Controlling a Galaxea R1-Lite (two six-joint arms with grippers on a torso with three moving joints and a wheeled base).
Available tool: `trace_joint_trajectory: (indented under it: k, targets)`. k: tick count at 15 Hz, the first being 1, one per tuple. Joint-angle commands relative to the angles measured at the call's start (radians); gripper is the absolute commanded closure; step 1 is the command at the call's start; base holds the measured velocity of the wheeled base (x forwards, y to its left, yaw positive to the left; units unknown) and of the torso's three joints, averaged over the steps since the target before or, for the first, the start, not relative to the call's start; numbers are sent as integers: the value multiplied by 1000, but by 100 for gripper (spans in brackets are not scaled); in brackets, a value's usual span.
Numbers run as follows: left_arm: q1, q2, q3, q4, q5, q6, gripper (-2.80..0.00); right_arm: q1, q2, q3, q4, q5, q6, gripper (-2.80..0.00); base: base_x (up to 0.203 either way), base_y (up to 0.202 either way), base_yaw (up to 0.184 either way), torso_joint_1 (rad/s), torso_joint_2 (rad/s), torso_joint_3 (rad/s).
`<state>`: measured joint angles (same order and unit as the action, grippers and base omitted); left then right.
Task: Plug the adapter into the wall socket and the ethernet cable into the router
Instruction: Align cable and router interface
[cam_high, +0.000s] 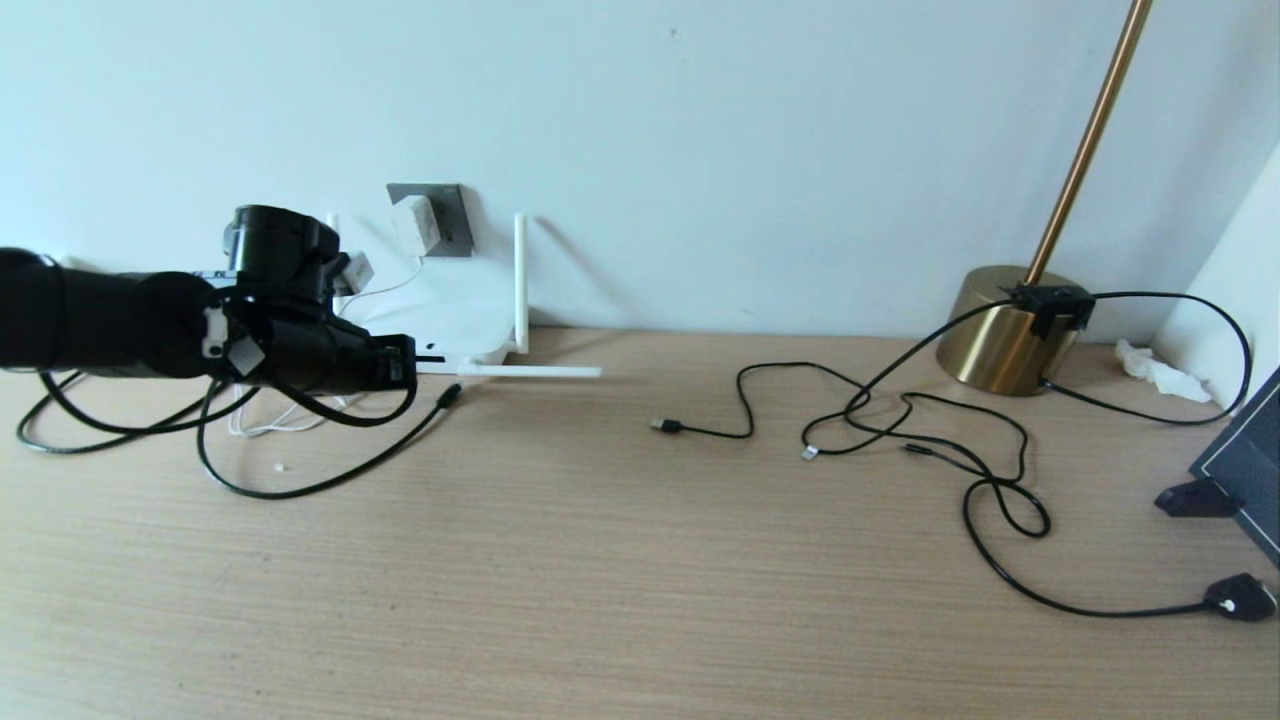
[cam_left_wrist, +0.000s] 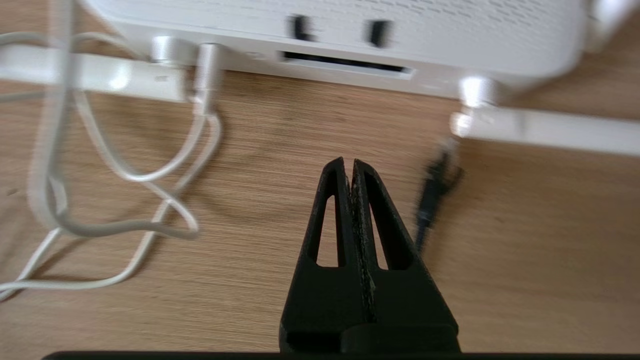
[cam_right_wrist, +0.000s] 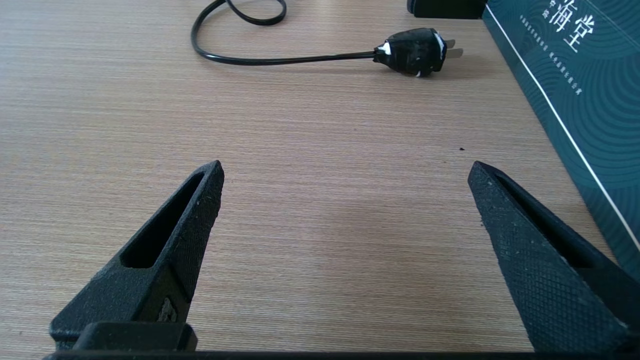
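The white adapter (cam_high: 413, 226) sits in the dark grey wall socket (cam_high: 452, 213), and its thin white cord (cam_left_wrist: 125, 176) loops on the wood. Below it lies the white router (cam_high: 455, 322), whose port edge (cam_left_wrist: 345, 62) faces my left gripper (cam_left_wrist: 348, 163). That gripper (cam_high: 398, 362) is shut and empty, a short way in front of the ports. The ethernet cable's plug (cam_left_wrist: 434, 186) lies loose on the wood beside the shut fingers, just short of the router; the black cable (cam_high: 300, 487) loops back under my left arm. My right gripper (cam_right_wrist: 345, 170) hangs open over bare wood.
One antenna (cam_high: 520, 280) stands upright and another (cam_high: 532, 371) lies flat in front of the router. Black USB cables (cam_high: 900, 430) sprawl in the middle right. A brass lamp base (cam_high: 1005, 335), a black mains plug (cam_right_wrist: 415, 50) and a dark teal box (cam_right_wrist: 575, 85) stand at the right.
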<state>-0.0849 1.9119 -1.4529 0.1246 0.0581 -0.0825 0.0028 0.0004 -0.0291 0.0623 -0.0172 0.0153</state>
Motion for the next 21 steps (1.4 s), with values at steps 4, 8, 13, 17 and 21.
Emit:
trace_joint_trajectory:
  k: [4, 8, 13, 17, 21]
  targets:
    - [-13, -50, 27, 2, -105, 128, -280, 0, 1, 0, 1, 0, 0, -280, 0, 0, 0, 0, 0, 0]
    - [-13, -47, 26, 6, -139, 264, -280, 0, 1, 0, 1, -1, 0, -280, 0, 0, 0, 0, 0, 0]
    - [-8, -20, 47, 6, -144, 338, -280, 0, 1, 0, 1, -1, 0, -280, 0, 0, 0, 0, 0, 0]
    - [39, -8, 66, 9, -275, 408, -280, 0, 1, 0, 1, -1, 0, -280, 0, 0, 0, 0, 0, 0]
    - [62, 0, 85, 1, -322, 449, -280, 0, 1, 0, 1, -1, 0, -280, 0, 0, 0, 0, 0, 0]
